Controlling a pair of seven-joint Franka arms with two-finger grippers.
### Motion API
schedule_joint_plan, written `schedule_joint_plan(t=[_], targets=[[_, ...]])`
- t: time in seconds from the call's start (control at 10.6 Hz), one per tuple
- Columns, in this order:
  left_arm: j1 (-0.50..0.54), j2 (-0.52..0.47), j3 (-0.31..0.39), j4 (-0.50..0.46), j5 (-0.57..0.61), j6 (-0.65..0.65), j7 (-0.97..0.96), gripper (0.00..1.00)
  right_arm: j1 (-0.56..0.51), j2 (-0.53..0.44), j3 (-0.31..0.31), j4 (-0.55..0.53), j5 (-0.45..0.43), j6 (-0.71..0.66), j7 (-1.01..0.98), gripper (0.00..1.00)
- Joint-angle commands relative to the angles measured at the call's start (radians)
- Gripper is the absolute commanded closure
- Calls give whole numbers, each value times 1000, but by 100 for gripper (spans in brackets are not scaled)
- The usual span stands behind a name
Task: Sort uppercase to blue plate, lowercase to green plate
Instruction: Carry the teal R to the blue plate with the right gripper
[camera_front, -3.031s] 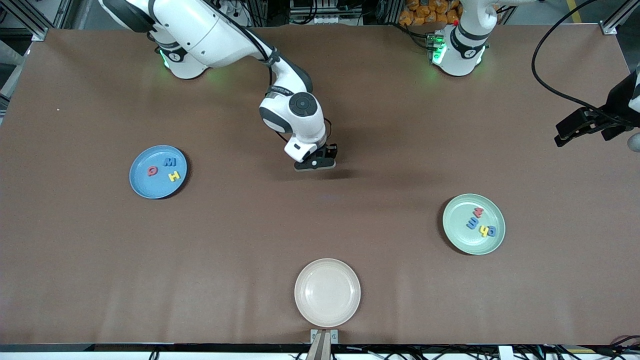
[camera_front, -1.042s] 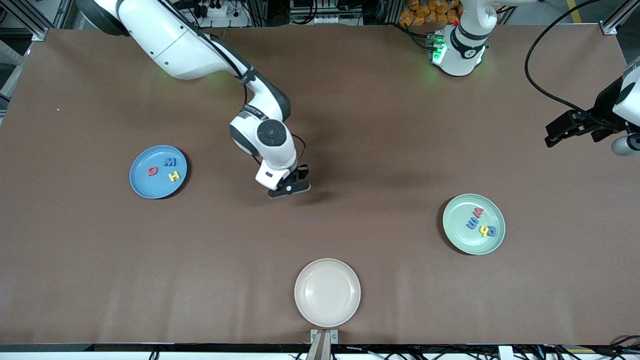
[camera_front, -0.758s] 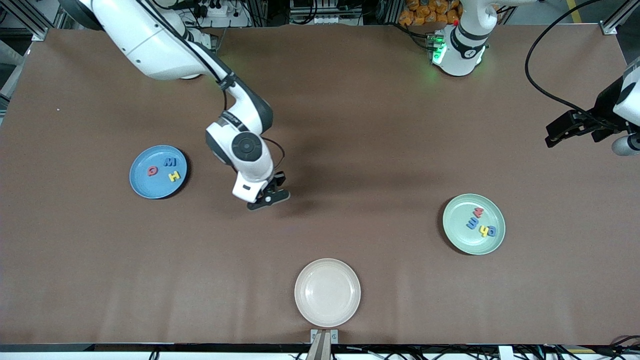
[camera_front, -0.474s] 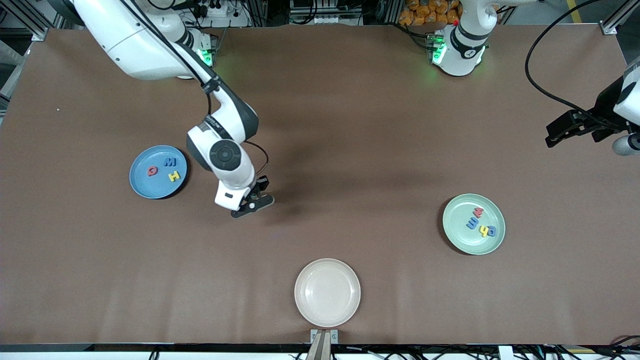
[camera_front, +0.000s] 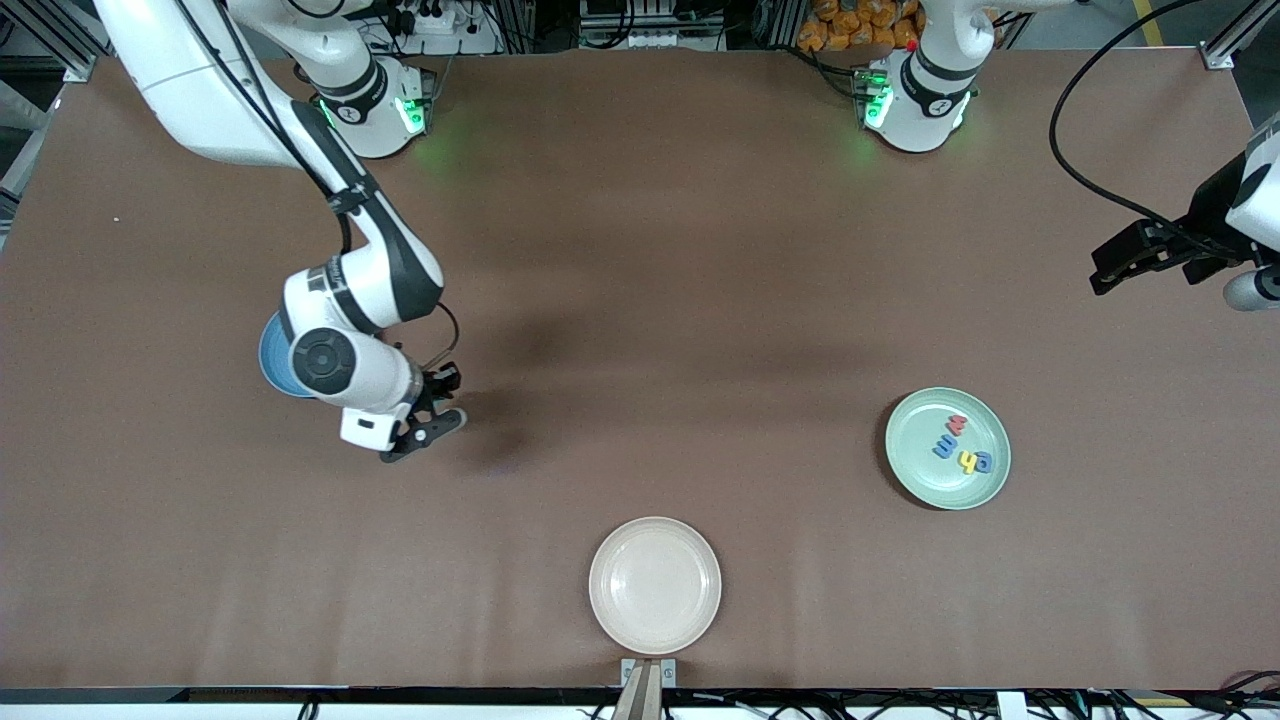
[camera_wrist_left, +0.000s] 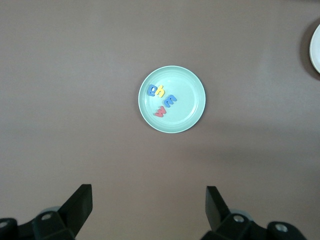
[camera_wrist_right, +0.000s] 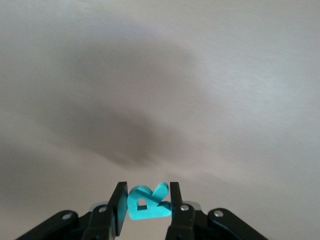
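Teal R (camera_wrist_right: 146, 202) pinched flat between closed fingers (camera_wrist_right: 119, 210) of right end effector (camera_front: 425, 425), up in air over bare brown surface (camera_front: 640, 300) just beside blue plate (camera_front: 270, 360). In right wrist view letter lies flat, face toward wrist camera, leg and bowl tilted, long axis roughly across the fingers. Not visible in front view, too small and tucked under the wrist.

Blue plate mostly hidden under right arm's wrist, only a sliver of rim showing at right arm's end of surface; any letters on it covered, cannot tell.

Green plate (camera_front: 947, 448) flat toward left arm's end, fully visible. Four lowercase letters clustered on it: red w (camera_wrist_left: 160, 111), blue m (camera_wrist_left: 171, 101), yellow h (camera_wrist_left: 160, 91), blue a-like letter (camera_wrist_left: 150, 90), touching or nearly touching; exact facing hard to read.

Cream plate (camera_front: 655, 585) at edge nearest front camera, midway along the surface; cut off at frame edge in left wrist view.

Left end effector (camera_wrist_left: 149, 210) waiting high over surface at left arm's end, jaws spread wide, holding nothing; partly cut off at front view edge.
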Motion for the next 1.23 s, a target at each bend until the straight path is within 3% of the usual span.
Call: schedule_joint_plan(t=[0.0, 0.38, 0.66, 1.14], targets=[[5, -5, 0, -1, -25, 6, 9, 0, -3, -103, -61, -44, 29, -91, -105, 65], [6, -6, 2, -1, -25, 6, 8, 0, -52, -187, -176, -225, 11, -139, -260, 65], [8, -6, 2, -3, -26, 6, 9, 0, -101, -218, -196, -423, 11, -13, -273, 62], [8, -15, 2, -18, -26, 4, 8, 0, -127, -209, -254, -474, 11, -4, -366, 60]])
